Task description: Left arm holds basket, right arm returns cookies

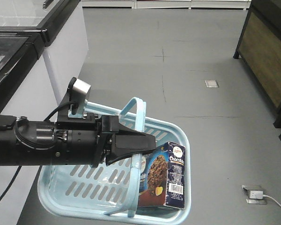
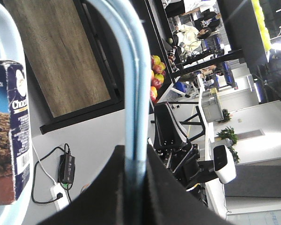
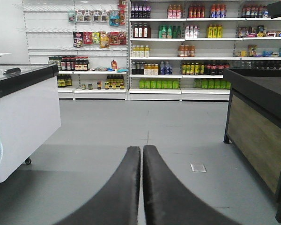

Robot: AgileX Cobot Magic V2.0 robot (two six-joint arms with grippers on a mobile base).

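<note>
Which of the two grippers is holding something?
The left gripper, clamped on the basket handle; the right gripper is shut with nothing between its fingers.

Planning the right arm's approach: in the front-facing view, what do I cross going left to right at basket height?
Left arm → silver-capped camera → left gripper, jaws shut on the basket handle → cookies box → white power adapter on the floor.

grey shop floor [image 3: 131,122], stocked shelves [image 3: 178,47], white freezer [image 3: 23,117].
</note>
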